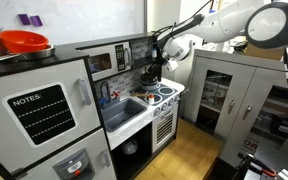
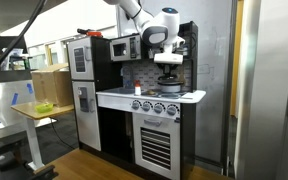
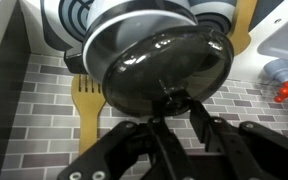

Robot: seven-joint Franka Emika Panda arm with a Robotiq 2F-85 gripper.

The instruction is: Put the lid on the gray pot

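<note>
Gripper (image 3: pixel 174 108) clenched on the knob of the lid (image 3: pixel 159 55), a dark glass dome with a metal rim, seen close in the wrist view. Behind it, a wooden fork (image 3: pixel 87 100) lies against the brick wall (image 3: pixel 34 110) of a toy kitchen. In an exterior view, the arm reaches down over the stove (image 2: pixel 156 108), holding the lid just above the pot (image 2: pixel 168 86), which sits at the stove's back corner. Whether lid and pot touch cannot be told. In an exterior view, white capitals reading "NOTES" top the black panel on the fridge (image 1: pixel 27 101). A red-orange bowl (image 1: pixel 22 42) rests on top of the fridge, well apart from the stove, with the sink (image 1: pixel 124 112) between.
</note>
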